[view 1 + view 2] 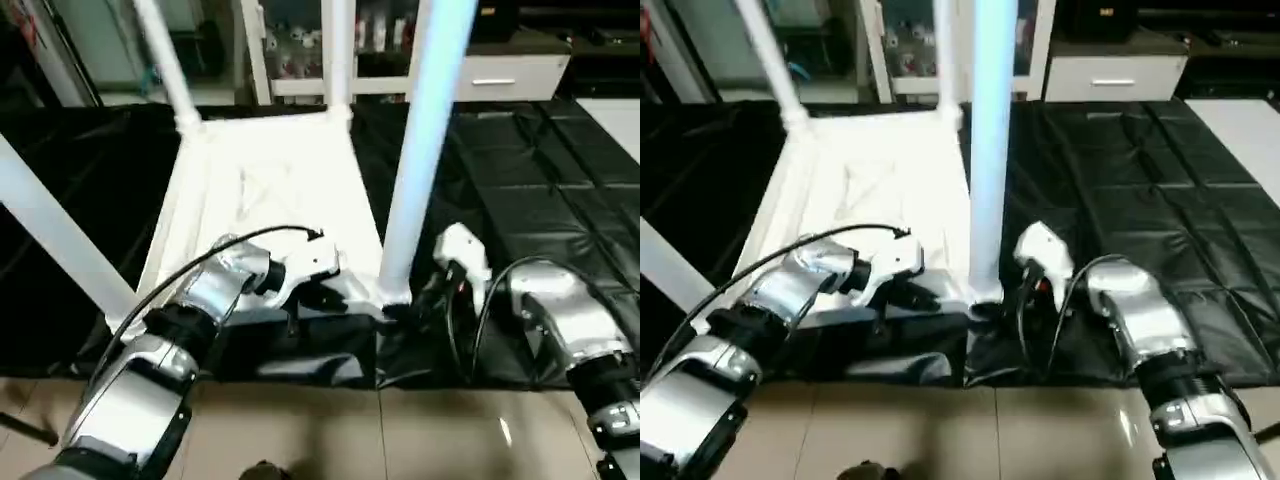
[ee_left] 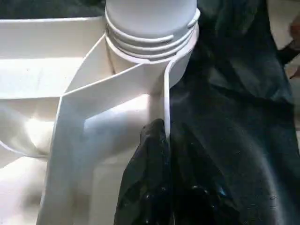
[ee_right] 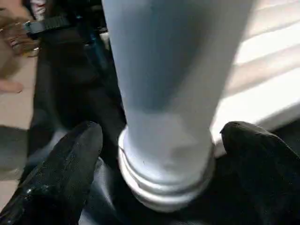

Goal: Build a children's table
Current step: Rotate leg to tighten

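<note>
You've got all 4 legs standing in the table top [image 1: 265,180]; right gripper [image 3: 161,154] fingers spread round the near-right leg [image 1: 420,150], threads showing, prob needs tightening; left gripper [image 2: 157,187] fingers pinch the top's rim beside it.

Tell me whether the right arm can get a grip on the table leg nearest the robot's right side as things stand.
Probably yes. The right end effector is open, a finger on either side of the leg just above its threaded base, with nothing between them.
</note>
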`<state>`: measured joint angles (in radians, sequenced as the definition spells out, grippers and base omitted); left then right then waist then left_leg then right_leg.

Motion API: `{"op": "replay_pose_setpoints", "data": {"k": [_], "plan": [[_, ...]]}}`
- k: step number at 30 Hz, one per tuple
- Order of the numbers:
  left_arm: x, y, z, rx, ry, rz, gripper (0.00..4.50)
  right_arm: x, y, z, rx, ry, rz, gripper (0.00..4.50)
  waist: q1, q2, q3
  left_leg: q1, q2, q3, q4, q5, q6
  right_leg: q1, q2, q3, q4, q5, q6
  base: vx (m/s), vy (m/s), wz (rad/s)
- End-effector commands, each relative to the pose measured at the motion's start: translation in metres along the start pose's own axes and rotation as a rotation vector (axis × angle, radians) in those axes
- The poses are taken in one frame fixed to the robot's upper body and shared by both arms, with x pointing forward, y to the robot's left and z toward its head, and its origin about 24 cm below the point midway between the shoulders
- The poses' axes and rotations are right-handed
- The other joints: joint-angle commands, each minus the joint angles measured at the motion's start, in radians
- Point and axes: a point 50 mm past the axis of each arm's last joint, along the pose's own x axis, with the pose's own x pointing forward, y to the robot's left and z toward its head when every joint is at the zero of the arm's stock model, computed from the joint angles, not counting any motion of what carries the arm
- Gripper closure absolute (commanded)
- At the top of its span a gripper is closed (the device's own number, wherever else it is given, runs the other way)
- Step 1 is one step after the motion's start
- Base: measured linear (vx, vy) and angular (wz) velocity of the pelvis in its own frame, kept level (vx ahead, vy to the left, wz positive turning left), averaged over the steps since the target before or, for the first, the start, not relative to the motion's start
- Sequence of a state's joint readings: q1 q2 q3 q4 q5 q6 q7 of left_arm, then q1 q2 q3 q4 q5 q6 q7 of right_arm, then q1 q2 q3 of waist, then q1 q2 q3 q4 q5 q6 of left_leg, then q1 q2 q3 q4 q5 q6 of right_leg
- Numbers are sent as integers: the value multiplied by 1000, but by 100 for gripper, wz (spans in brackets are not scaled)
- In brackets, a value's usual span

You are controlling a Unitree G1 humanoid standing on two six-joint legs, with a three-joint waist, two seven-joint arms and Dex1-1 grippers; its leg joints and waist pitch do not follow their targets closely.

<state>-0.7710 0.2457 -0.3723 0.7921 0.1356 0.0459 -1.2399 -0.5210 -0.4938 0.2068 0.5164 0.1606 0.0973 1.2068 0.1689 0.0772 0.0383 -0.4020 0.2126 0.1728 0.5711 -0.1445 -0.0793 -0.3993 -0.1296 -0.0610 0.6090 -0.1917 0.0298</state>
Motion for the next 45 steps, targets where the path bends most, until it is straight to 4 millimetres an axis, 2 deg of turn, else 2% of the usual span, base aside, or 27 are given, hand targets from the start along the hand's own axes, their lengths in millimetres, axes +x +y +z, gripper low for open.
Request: {"op": "replay_pose_setpoints", "data": {"k": [1, 5, 7, 10, 12, 16, 17, 20, 22, 24, 25, 29, 31, 32, 33, 34, 35, 36, 37, 38, 39, 41, 42, 43, 44, 45], "plan": [[17, -21, -26, -46, 135, -123, 450, 9, 0, 7, -33, 6, 33, 10, -6, -19, -68, 21, 10, 8, -59, -260, 79, 41, -11, 17, -65, -104, -263, 0, 0, 0], [18, -21, -24, -51, 134, -125, 450, 15, -1, 6, -44, 28, 33, 10, -8, -20, -71, 23, 8, 9, -57, -255, 68, 41, -9, 16, -62, -79, -265, 0, 0, 0], [19, -20, -23, -52, 132, -120, 450, 16, -2, 8, -38, 22, 36, 45, -7, -21, -71, 22, 6, 9, -56, -244, 72, 43, -8, 16, -62, -61, -264, 0, 0, 0], [20, -20, -23, -52, 133, -113, 450, 15, -2, 4, -55, 56, 42, 47, -8, -22, -71, 22, 6, 8, -57, -253, 74, 44, -10, 16, -63, -73, -263, 0, 0, 0], [20, -21, -22, -52, 132, -111, 450, 15, -2, 3, -58, 63, 43, 85, -8, -21, -71, 22, 6, 8, -56, -256, 73, 43, -9, 16, -64, -78, -262, 0, 0, 0], [19, -21, -22, -54, 131, -110, 450, 14, -4, 4, -54, 54, 38, 100, -8, -18, -73, 21, 6, 8, -55, -248, 78, 44, -9, 16, -62, -58, -269, 0, 0, 0], [19, -21, -21, -55, 132, -109, 450, 14, -5, 4, -54, 51, 36, 120, -7, -18, -73, 22, 6, 8, -54, -244, 80, 44, -8, 15, -61, -47, -273, 0, 0, 0], [19, -20, -22, -56, 135, -106, 450, 14, -6, 3, -51, 49, 33, 140, -8, -17, -73, 22, 5, 8, -54, -249, 82, 45, -7, 14, -61, -44, -278, 0, 0, 0], [16, -21, -25, -61, 141, -104, 450, 16, -5, 3, -48, 44, 38, 157, -8, -12, -73, 22, 5, 7, -55, -253, 81, 45, -7, 14, -60, -48, -275, 0, 0, 0], [16, -21, -27, -64, 147, -104, 450, 17, -4, 2, -44, 38, 40, 170, -10, -15, -74, 22, 5, 7, -54, -250, 81, 46, -6, 14, -60, -35, -277, 0, 0, 0], [16, -22, -27, -66, 149, -105, 450, 17, -3, 2, -42, 38, 42, 172, -12, -20, -74, 23, 5, 8, -53, -249, 83, 46, -6, 14, -60, -34, -278, 0, 0, 0], [16, -22, -28, -73, 151, -103, 450, 20, -1, -2, -38, 41, 45, 175, -12, -18, -74, 22, 5, 8, -53, -243, 85, 45, -7, 14, -60, -46, -276, 0, 0, 0], [18, -19, -27, -91, 145, -52, 450, 23, -6, -8, 34, 34, -50, 175, -13, -31, -73, 22, 6, 8, -54, -237, 89, 45, -8, 14, -60, -64, -274, 0, 0, 0], [18, -19, -27, -91, 145, -52, 450, 23, -6, -8, 34, 34, -50, 176, -13, -31, -73, 22, 6, 8, -54, -237, 89, 45, -8, 14, -60, -64, -274, 0, 0, 0], [19, -17, -27, -98, 141, -32, 450, 24, -9, -10, 61, 36, -94, 176, -19, -24, -69, 22, 6, 8, -61, -274, 73, 41, -8, 14, -67, -119, -262, 0, 0, 0], [19, -16, -26, -101, 138, -20, 450, 24, -10, -11, 72, 37, -116, 176, -22, -25, -67, 24, 6, 8, -63, -299, 63, 40, -8, 15, -71, -146, -257, 0, 0, 0], [23, -10, -22, -132, 102, 73, 450, 28, -14, -16, 135, 14, -228, 176, -29, -37, -63, 26, 6, 8, -68, -346, 46, 39, -9, 16, -77, -208, -243, 0, 0, 0], [25, -5, -18, -155, 68, 147, 450, 31, -16, -19, 178, -16, -302, 176, -37, -35, -55, 32, 5, 5, -76, -419, 19, 33, -10, 16, -87, -308, -222, 0, 0, 0], [25, -5, -18, -155, 68, 147, 450, 31, -16, -19, 178, -16, -302, 176, -40, -34, -52, 34, 3, 3, -79, -458, 6, 32, -11, 15, -91, -365, -206, -55, 5, -4], [28, 3, -13, -195, 28, 258, 450, 37, -17, -21, 242, -55, -397, 176, -46, -35, -47, 41, 1, -2, -83, -521, -18, 27, -12, 15, -101, -460, -173, -55, 5, -4], [29, 5, -11, -208, 18, 290, 450, 39, -17, -22, 263, -67, -428, 176, -53, -41, -49, 45, -1, -9, -85, -544, -35, 28, -14, 13, -108, -506, -146, -56, 8, -6], [32, 10, -6, -224, -8, 367, 450, 48, -18, -23, 308, -96, -538, 176, -63, -47, -52, 42, -5, -12, -88, -541, -28, 28, -13, 11, -115, -521, -121, -51, 10, -5], [33, 12, -4, -229, -16, 391, 450, 52, -18, -23, 321, -103, -580, 176, -67, -42, -56, 36, -5, -13, -91, -512, -24, 33, -14, 11, -114, -489, -123, 0, 0, 0], [35, 17, 0, -242, -19, 465, 450, 61, -20, -23, 376, -114, -741, 176, -69, -35, -58, 35, -3, -14, -94, -500, -24, 34, -14, 12, -114, -463, -127, 0, 0, 0], [35, 17, 0, -243, -18, 468, 450, 61, -20, -23, 379, -114, -749, 177, -77, -32, -59, 32, -4, -13, -97, -477, -29, 34, -10, 12, -111, -400, -140, 0, 0, 0], [36, 20, 2, -247, -12, 515, 450, 68, -22, -23, 425, -112, -867, 177, -85, -23, -59, 31, -4, -14, -99, -481, -35, 34, -6, 10, -109, -365, -148, 0, 0, 0]]}}
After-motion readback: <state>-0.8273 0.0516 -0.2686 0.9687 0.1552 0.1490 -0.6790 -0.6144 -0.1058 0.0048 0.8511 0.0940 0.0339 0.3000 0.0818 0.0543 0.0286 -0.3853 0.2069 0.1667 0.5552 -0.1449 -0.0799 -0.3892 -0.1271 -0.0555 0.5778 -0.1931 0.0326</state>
